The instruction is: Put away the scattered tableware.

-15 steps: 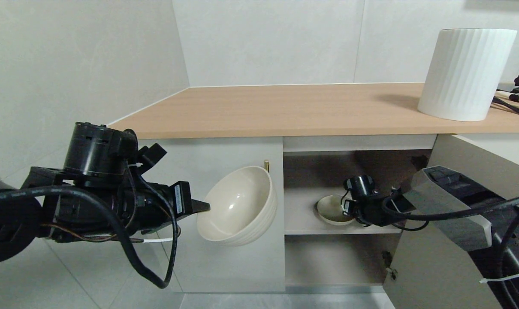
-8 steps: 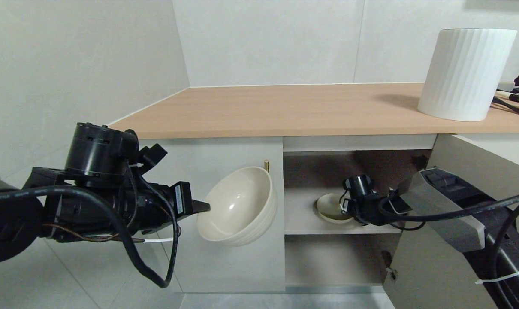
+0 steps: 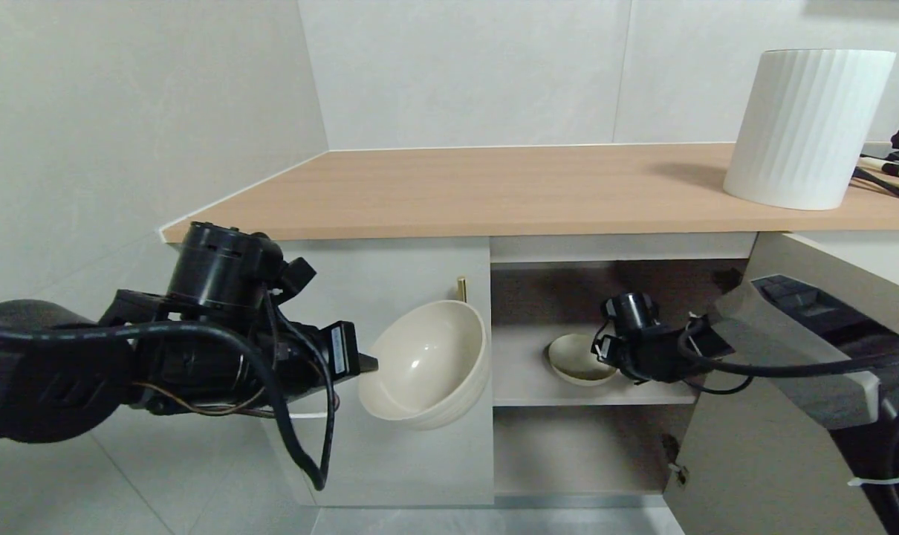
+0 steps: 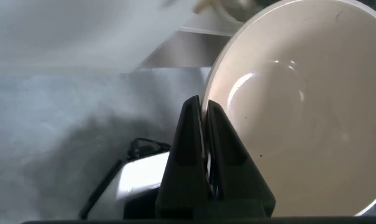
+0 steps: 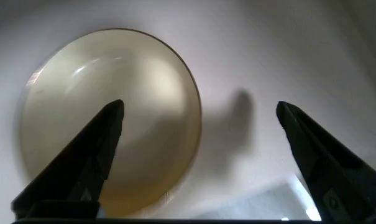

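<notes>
Two arms: we see both at the cupboard (image 3: 390,260).
Left claw (image 3: 375,363): pinching the large bowl (image 3: 427,364) by its rim.
Right claw (image 5: 199,109): spread wide before the small bowl (image 3: 576,360) on the shelf (image 3: 520,380).

Glossy cream glazed bowl (image 3: 427,364), glossy small dish (image 3: 577,362), matt wood-grain countertop (image 3: 494,186), matt ribbed white container (image 3: 810,126)

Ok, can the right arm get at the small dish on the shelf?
Likely yes: the cabinet door stands open, the right gripper is open right at the dish, and nothing sits between them.
</notes>
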Tool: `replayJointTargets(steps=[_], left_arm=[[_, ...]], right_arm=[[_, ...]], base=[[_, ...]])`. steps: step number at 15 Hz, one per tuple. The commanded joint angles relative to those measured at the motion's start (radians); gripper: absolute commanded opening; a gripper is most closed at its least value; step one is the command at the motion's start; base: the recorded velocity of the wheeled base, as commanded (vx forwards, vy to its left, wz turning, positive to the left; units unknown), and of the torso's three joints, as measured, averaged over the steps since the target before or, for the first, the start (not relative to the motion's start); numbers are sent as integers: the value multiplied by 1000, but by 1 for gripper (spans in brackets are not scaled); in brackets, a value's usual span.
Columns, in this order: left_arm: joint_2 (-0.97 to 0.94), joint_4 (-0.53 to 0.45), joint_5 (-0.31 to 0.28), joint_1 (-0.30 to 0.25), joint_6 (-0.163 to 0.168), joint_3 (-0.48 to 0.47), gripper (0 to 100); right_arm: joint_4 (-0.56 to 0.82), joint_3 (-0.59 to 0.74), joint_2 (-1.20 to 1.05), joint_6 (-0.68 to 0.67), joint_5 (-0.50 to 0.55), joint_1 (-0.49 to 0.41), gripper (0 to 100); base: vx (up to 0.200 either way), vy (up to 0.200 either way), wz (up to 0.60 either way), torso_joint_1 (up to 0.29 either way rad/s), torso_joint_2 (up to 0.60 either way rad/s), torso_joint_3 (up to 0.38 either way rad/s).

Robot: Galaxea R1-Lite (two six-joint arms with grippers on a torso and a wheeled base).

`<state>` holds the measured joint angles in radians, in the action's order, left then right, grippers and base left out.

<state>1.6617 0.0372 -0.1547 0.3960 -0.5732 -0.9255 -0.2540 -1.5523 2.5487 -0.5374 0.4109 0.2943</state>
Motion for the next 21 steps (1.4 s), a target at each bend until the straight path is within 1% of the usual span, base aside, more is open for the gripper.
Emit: replayJointTargets(steps=[1, 2, 3, 4, 5, 6, 8, 9, 12, 14, 16, 19, 21], left_arm=[[86, -5, 84, 49, 36, -18, 0], [109, -3, 150, 61, 95, -15, 0], [136, -2, 211, 84, 119, -15, 0], [162, 0, 256, 104, 121, -15, 0], [184, 0, 287, 113, 125, -15, 0], [197, -2, 302, 121, 127, -15, 0], [207, -5, 308, 153, 125, -9, 0], [207, -7, 311, 172, 125, -6, 0], [173, -10, 319, 221, 125, 7, 0], [165, -8, 323, 245, 125, 13, 0], [165, -8, 323, 258, 125, 14, 0], [164, -8, 323, 274, 125, 24, 0], [165, -8, 336, 277, 125, 24, 0]], right_arm=[[18, 221, -255, 8, -109, 57, 100], [71, 279, -341, 16, -165, 92, 100], [147, 311, -423, 16, -204, 128, 100], [213, 322, -484, 16, -222, 164, 100], [269, 333, -538, 16, -241, 197, 100], [317, 351, -597, 16, -276, 232, 100], [343, 406, -714, 19, -371, 302, 100], [345, 428, -749, 20, -386, 338, 100], [343, 479, -794, 60, -382, 430, 100], [343, 488, -785, 62, -376, 482, 100], [337, 488, -746, 60, -365, 511, 100], [312, 468, -648, 51, -297, 513, 100], [294, 468, -630, 50, -296, 513, 100]], base=[[0, 0, 0, 0, 0, 0], [0, 0, 0, 0, 0, 0], [0, 0, 0, 0, 0, 0], [0, 0, 0, 0, 0, 0], [0, 0, 0, 0, 0, 0], [0, 0, 0, 0, 0, 0], [0, 0, 0, 0, 0, 0], [0, 0, 0, 0, 0, 0], [0, 0, 0, 0, 0, 0], [0, 0, 0, 0, 0, 0], [0, 0, 0, 0, 0, 0], [0, 0, 0, 0, 0, 0], [0, 0, 0, 0, 0, 0]])
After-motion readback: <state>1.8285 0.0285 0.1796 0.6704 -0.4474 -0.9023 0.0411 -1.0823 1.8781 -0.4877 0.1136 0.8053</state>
